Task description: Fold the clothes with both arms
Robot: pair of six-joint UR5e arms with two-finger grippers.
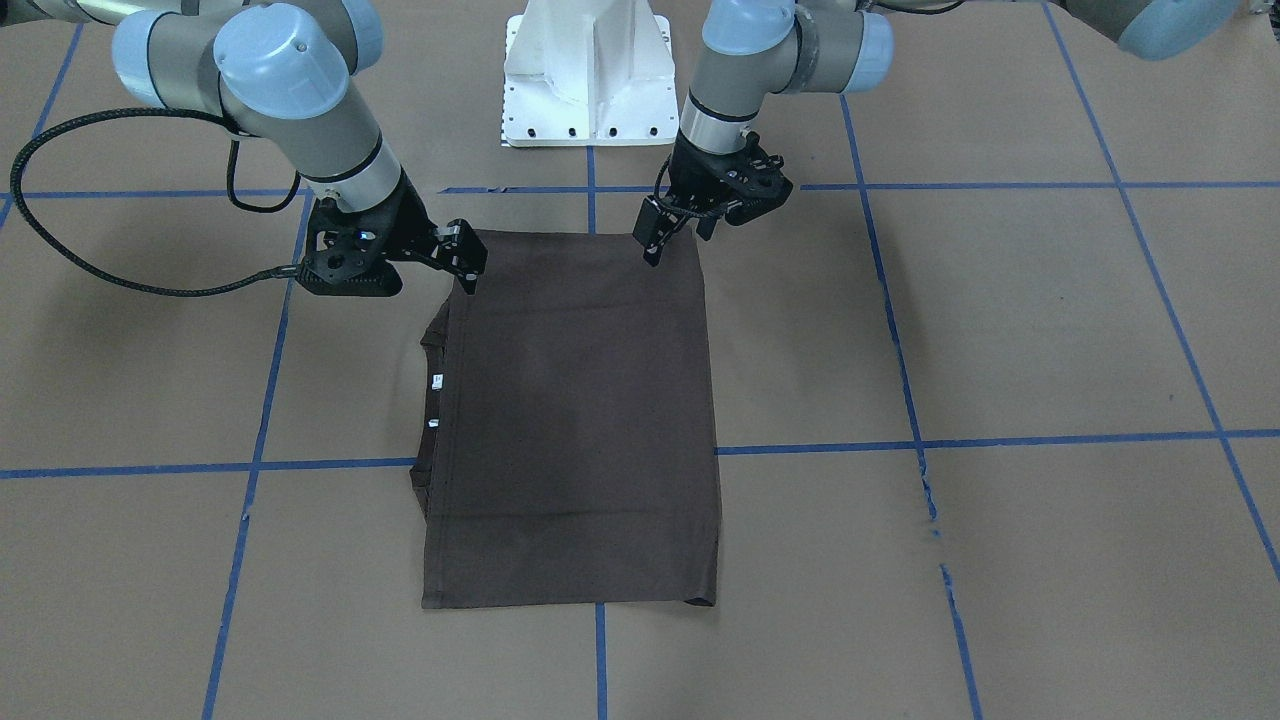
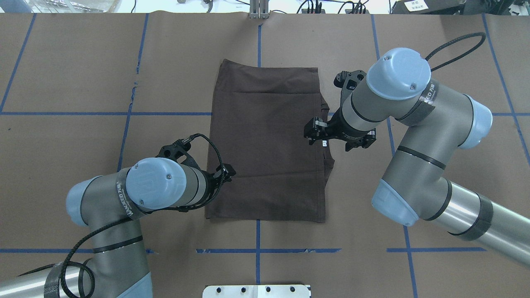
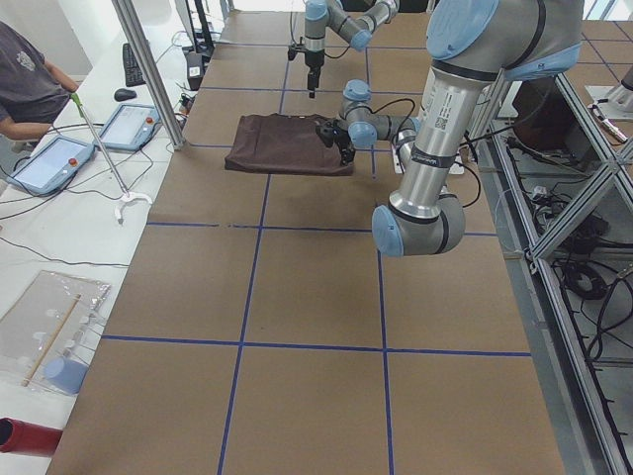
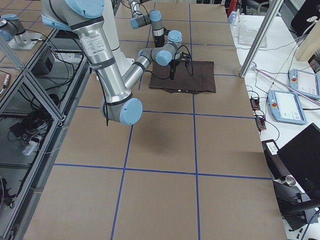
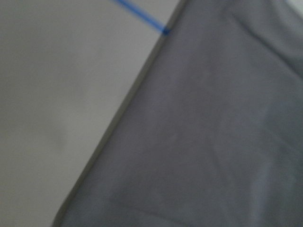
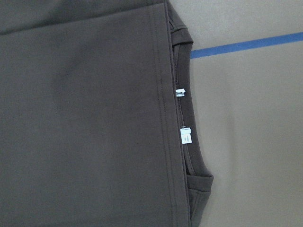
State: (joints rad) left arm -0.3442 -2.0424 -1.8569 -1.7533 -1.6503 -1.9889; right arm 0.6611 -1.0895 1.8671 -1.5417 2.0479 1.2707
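Observation:
The dark grey-brown T-shirt (image 1: pixel 580 400) lies flat on the table, folded into a tall rectangle (image 2: pixel 265 145). Its ribbed collar with white neck tags (image 6: pixel 180 92) peeks out along the edge on the robot's right (image 2: pixel 325 143). My left gripper (image 1: pixel 675 240) hovers low over the shirt's near left corner (image 2: pixel 223 174), jaws apart and empty. The left wrist view shows blurred cloth (image 5: pixel 213 142) and its edge. My right gripper (image 1: pixel 465 258) sits above the collar-side edge (image 2: pixel 313 130), jaws apart, holding nothing.
The white pedestal base (image 1: pixel 588 80) stands behind the shirt at the robot's side. Blue tape lines (image 1: pixel 1000 440) grid the brown table cover. An operator (image 3: pixel 25 79) and tablets (image 3: pixel 49 163) are beyond the table's far edge.

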